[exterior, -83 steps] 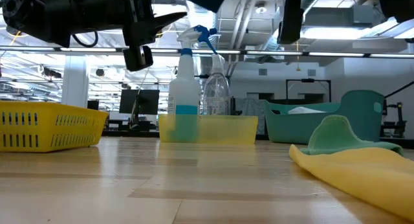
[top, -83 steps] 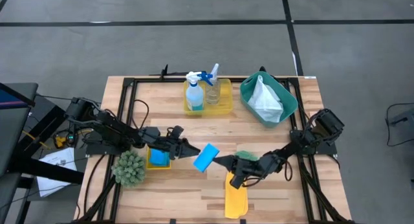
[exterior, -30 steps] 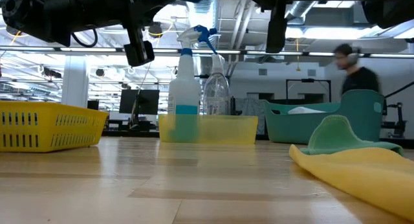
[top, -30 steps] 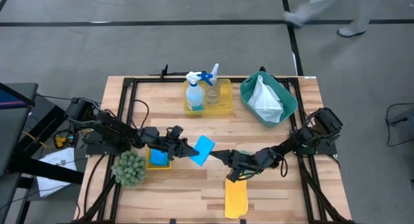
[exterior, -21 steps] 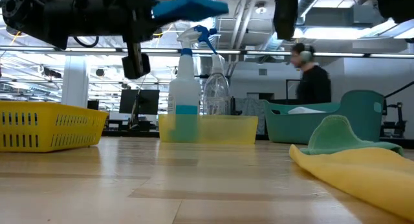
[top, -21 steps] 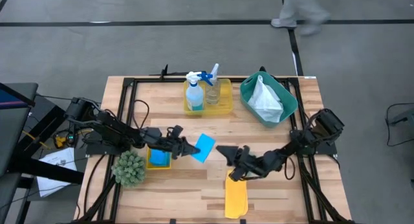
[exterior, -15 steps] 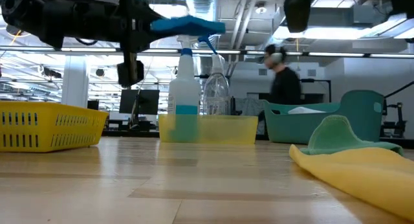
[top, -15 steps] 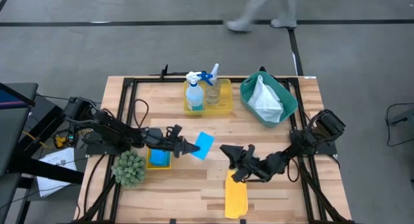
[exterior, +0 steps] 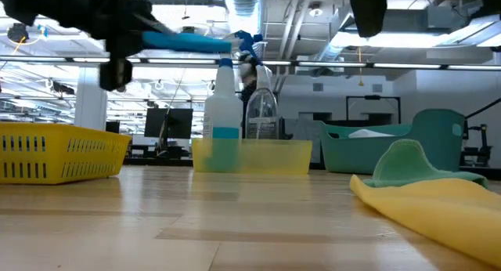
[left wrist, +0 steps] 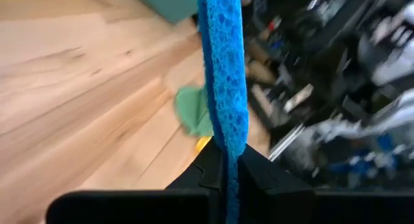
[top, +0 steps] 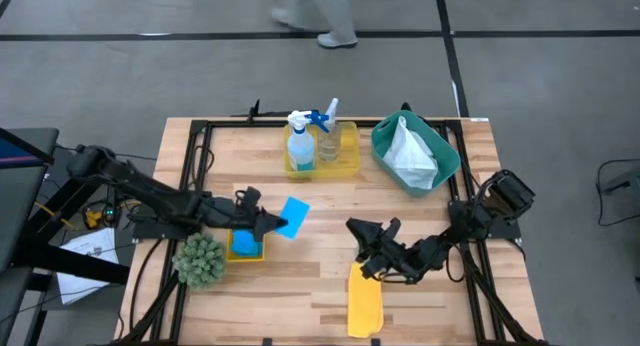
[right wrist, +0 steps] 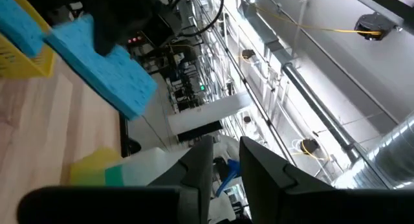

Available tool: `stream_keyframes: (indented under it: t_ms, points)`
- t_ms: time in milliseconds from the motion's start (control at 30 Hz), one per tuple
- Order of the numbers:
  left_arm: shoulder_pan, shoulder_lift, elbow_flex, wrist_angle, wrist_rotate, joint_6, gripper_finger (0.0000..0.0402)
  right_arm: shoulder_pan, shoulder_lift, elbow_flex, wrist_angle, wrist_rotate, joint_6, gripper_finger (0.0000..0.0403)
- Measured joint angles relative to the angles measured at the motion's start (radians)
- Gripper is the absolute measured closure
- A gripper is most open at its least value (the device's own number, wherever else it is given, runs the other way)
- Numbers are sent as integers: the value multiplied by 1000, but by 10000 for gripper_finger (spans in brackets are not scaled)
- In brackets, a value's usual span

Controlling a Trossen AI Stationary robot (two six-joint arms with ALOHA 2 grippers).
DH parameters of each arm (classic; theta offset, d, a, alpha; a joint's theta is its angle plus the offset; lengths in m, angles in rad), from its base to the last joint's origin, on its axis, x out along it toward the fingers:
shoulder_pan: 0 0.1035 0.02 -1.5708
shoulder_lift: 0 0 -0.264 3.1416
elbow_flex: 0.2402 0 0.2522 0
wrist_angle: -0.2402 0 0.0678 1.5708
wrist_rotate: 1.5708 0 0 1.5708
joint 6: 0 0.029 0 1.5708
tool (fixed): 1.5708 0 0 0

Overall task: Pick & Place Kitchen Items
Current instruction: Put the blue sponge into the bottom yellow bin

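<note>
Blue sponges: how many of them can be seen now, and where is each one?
2. One sponge is held in the air by the left gripper, above the table. The other sponge lies in the small yellow tray under that arm. More may be hidden.

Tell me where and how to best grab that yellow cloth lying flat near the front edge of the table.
The yellow cloth lies flat and limp, so probably come straight down and pinch its raised end beside the green cloth, where a fold gives the fingers something to close on. The right gripper hovers nearest.
</note>
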Motion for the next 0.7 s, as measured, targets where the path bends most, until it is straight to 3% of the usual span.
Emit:
stream_keyframes:
  t_ms: [200,433,700]
  points:
    - [20,-141,0,-207,103,120,397,-2,0,0,43,-6,2,334]
    - [167,-197,2,-228,473,375,396,0,-3,0,58,-7,3,334]
    - [390,-81,2,-228,870,569,396,0,-3,0,60,-7,23,334]
